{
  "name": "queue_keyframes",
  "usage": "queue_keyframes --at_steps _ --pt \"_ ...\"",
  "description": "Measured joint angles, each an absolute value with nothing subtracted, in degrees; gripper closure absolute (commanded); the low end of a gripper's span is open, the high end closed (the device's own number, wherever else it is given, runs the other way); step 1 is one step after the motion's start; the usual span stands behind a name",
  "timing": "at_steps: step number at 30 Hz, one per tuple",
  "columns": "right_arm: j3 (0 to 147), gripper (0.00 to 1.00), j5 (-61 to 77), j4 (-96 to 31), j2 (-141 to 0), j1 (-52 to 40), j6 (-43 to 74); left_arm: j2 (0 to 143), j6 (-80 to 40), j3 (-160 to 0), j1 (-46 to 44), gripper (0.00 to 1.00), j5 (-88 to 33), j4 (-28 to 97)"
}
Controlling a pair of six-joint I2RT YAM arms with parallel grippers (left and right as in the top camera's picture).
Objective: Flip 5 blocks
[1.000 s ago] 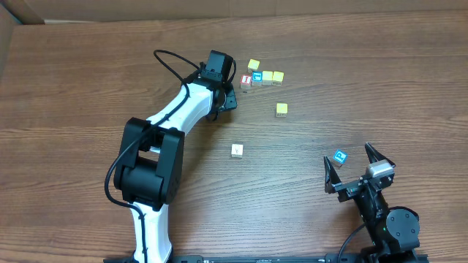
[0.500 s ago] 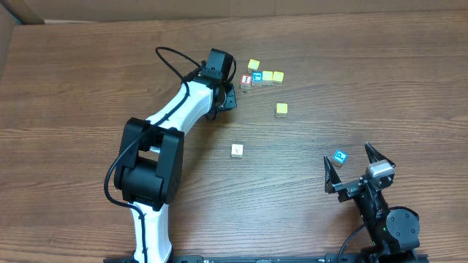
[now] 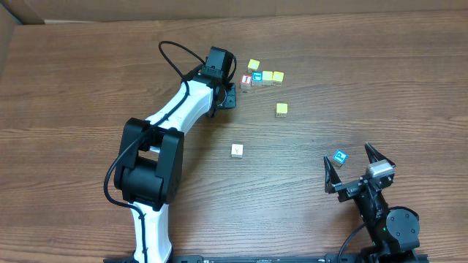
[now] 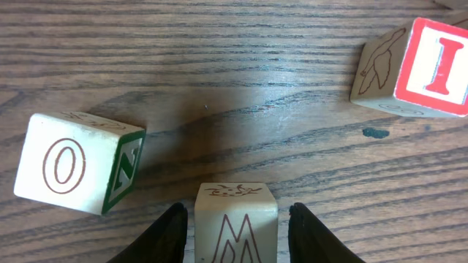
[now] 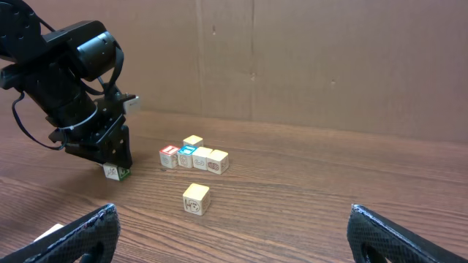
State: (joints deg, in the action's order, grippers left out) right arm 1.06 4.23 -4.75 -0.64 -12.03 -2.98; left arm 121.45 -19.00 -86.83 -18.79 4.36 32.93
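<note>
Inside left pincer (image 4: 238, 210): M block (image 4: 235, 230), slim gaps either side; right pincer (image 5: 233, 210) wide apart.

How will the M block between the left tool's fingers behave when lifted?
The M block looks like rigid wood, likely no give. Flat faces suggest tipping or sliding, not rolling. Its smooth sides might slip in the left tool.

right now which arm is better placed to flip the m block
Left. The left gripper has the M block between its open fingers; the right gripper sits open far away, by the blue block.
</note>
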Motion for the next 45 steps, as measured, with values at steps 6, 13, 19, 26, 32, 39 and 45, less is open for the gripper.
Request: queue_keyframes --at_steps 6,13,19,26,32,39,45 --pt "1.1 0.0 4.2 -4.8 -0.6 -12.0 -3.0 121.4 -17.7 -86.8 -18.8 0.68 4.4 33.0" --pt "1.1 0.0 4.2 -4.8 -0.6 -12.0 -3.0 121.4 -17.3 -86.8 -18.8 0.69 4.8 33.0" --pt "1.1 0.0 4.2 -4.8 -0.6 -12.0 -3.0 121.4 -17.3 -87.1 -18.8 0.69 4.5 35.5" --pt "1.1 0.0 4.2 -4.8 -0.6 -12.0 -3.0 121.4 -17.1 -88.4 -18.8 0.61 4.1 36.8" --pt "1.1 0.0 4.2 -4.8 -0.6 -12.0 -3.0 121.4 -16.4 -88.6 -18.8 0.62 4.1 36.2" --pt "1.1 0.0 4.3 -4.8 -0.6 -12.0 -3.0 121.4 -16.1 -88.6 -18.8 0.69 4.2 36.0" --pt "1.1 0.0 4.2 -4.8 -0.6 -12.0 -3.0 121.4 -16.1 -88.6 -18.8 0.69 4.4 34.7"
